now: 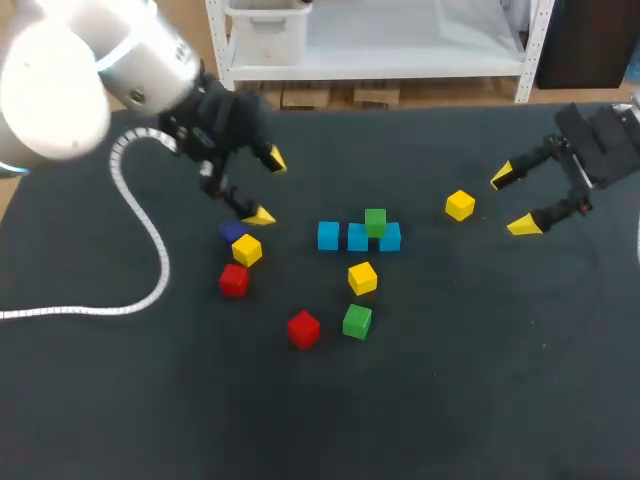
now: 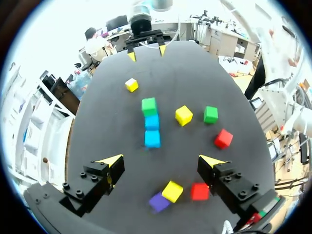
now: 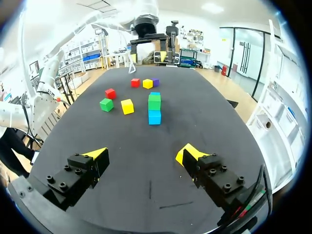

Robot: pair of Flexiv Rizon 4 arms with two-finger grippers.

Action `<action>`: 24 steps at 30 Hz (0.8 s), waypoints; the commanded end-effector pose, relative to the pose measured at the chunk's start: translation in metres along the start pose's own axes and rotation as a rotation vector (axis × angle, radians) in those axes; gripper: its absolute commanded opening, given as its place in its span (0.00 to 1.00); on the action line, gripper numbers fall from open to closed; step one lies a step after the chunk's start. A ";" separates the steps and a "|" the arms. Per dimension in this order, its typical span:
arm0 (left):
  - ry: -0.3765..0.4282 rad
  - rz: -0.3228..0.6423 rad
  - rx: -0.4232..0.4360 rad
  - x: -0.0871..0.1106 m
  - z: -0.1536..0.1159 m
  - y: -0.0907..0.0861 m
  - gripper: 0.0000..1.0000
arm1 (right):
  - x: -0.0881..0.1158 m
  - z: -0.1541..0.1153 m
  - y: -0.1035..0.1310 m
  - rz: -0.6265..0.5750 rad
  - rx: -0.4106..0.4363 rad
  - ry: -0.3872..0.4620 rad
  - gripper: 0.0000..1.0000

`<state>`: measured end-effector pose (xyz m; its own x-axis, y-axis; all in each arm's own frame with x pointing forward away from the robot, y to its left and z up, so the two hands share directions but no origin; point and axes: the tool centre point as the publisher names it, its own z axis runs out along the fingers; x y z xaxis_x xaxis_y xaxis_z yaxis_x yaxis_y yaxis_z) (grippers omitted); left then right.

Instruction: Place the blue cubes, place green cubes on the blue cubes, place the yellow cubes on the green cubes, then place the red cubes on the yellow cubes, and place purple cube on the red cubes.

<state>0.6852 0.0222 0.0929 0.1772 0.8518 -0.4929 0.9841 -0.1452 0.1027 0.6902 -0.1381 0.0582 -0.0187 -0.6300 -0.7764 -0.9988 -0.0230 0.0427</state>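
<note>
Cable (image 1: 150,250), white and coiled, trails over the left side of the dark bench (image 1: 450,400). The left gripper (image 1: 268,187) hangs with its fingers spread wide and nothing between them, just above and behind a small cluster. In that cluster the purple cube (image 1: 232,231) touches the left yellow cube (image 1: 247,250), and the left red cube (image 1: 233,280) lies just in front of them. Nearer the front edge sit the second red cube (image 1: 303,328) and, just to its right, the loose green cube (image 1: 357,321). The middle yellow cube (image 1: 362,277) lies behind that green one. Behind it, 3 blue cubes (image 1: 328,236) stand in a row, side by side. The stacked green cube (image 1: 375,222) rests on top of the row toward its right end; whether it sits on 1 cube or spans 2 cannot be told. Farther right, the right yellow cube (image 1: 460,205) lies alone. The right gripper (image 1: 512,200) is just beyond it, also wide open and empty.
</note>
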 end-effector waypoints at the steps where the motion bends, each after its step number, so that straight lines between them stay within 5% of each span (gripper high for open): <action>1: 0.013 0.015 -0.054 -0.025 0.018 -0.020 1.00 | 0.000 0.000 -0.001 -0.001 -0.001 -0.002 1.00; 17: 0.020 -0.036 -0.107 -0.078 0.055 -0.062 1.00 | 0.000 0.000 -0.001 -0.001 -0.001 -0.002 1.00; 24: 0.064 0.034 -0.023 -0.091 0.067 -0.084 1.00 | 0.000 0.000 -0.001 -0.001 -0.001 -0.002 1.00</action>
<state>0.5876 -0.0704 0.0691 0.2046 0.8715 -0.4456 0.9770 -0.1538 0.1477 0.6902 -0.1380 0.0581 -0.0186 -0.6296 -0.7767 -0.9988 -0.0232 0.0427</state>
